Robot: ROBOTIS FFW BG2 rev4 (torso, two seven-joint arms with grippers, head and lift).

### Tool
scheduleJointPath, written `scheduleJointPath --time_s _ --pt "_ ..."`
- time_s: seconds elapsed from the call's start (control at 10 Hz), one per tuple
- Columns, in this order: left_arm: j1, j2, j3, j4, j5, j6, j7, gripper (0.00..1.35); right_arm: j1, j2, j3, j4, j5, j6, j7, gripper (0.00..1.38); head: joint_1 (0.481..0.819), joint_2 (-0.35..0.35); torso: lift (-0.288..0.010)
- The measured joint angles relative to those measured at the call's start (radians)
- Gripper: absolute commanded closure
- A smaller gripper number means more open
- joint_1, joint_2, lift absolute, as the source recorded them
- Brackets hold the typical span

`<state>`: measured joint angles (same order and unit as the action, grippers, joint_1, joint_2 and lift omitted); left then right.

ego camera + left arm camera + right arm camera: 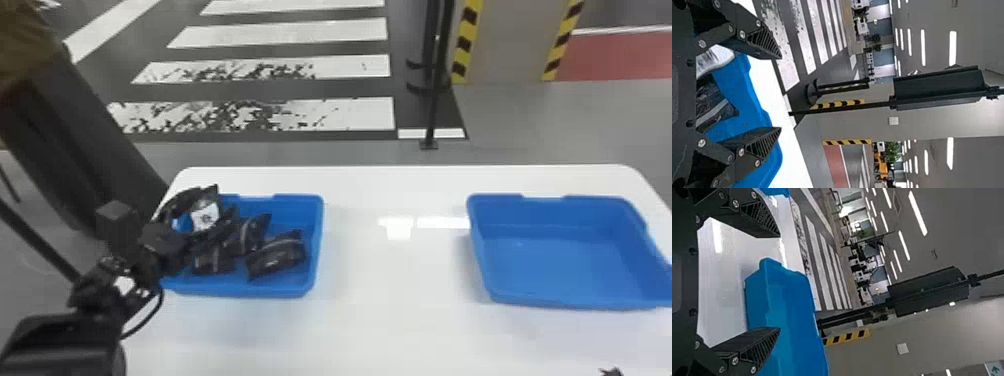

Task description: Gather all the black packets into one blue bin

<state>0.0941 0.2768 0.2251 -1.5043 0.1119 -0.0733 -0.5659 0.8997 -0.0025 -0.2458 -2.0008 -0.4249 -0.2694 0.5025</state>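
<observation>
Where our left arm comes in at the head view's left, we have the left gripper (pixel 219 204) over the left blue bin (pixel 240 292), claw wide. Wrist view agrees: its two fingers stand well apart, with a white label (pixel 714 58) and a grey-striped packet (pixel 713 107) back near the palm. We can't tell if the gripper touches any packet. Black packets are bunched in that left bin: white-labelled packet (pixel 205 216) by the claw, lower packet (pixel 215 262) below it, middle packet (pixel 250 232) next, then the rightmost packet (pixel 277 255) tilted near the right wall. Overlaps stop us giving a firm count. Going right, we get white table (pixel 390 310) between the bins, then a black post (pixel 433 110) and a pillar (pixel 510 45) with yellow-black edging behind. Right blue bin (pixel 570 303) sits on the table's right part, bare floor visible. Bottom edge, far right: just a tip of our right gripper (pixel 611 372); its wrist view has the claw wide, right bin beyond.
</observation>
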Motion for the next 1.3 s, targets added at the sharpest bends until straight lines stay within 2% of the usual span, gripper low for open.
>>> scheduleJointPath --time_s 0.1,0.2,0.4,0.6,0.8,1.0,1.3 --pt "0.068 -0.01 -0.008 -0.022 0.079 -0.082 -0.004 0.13 0.012 0.002 -0.013 -0.004 0.013 -0.015 -0.004 0.2 0.695 0.053 -0.11" --pt "0.181 -0.031 0.006 -0.111 0.149 -0.135 0.0 0.14 0.02 0.002 -0.027 -0.004 0.03 -0.037 -0.008 0.2 0.695 0.031 -0.11" --pt "0.48 -0.1 0.076 -0.41 0.209 -0.161 0.043 0.15 0.039 0.003 -0.093 -0.018 0.091 -0.079 -0.014 0.2 0.695 -0.003 -0.11" --pt "0.733 -0.166 0.122 -0.616 0.248 -0.201 0.089 0.15 0.059 0.003 -0.13 -0.025 0.122 -0.115 -0.022 0.2 0.695 -0.043 -0.11" --pt "0.883 -0.222 0.144 -0.665 0.258 -0.216 0.098 0.15 0.082 0.003 -0.139 -0.03 0.134 -0.138 -0.037 0.2 0.695 -0.044 -0.11" --pt "0.952 -0.244 0.143 -0.672 0.265 -0.222 0.1 0.15 0.093 0.002 -0.142 -0.036 0.134 -0.149 -0.043 0.2 0.695 -0.049 -0.11" --pt "0.957 -0.236 0.131 -0.674 0.266 -0.215 0.1 0.15 0.085 0.002 -0.143 -0.038 0.137 -0.15 -0.042 0.2 0.695 -0.061 -0.11"
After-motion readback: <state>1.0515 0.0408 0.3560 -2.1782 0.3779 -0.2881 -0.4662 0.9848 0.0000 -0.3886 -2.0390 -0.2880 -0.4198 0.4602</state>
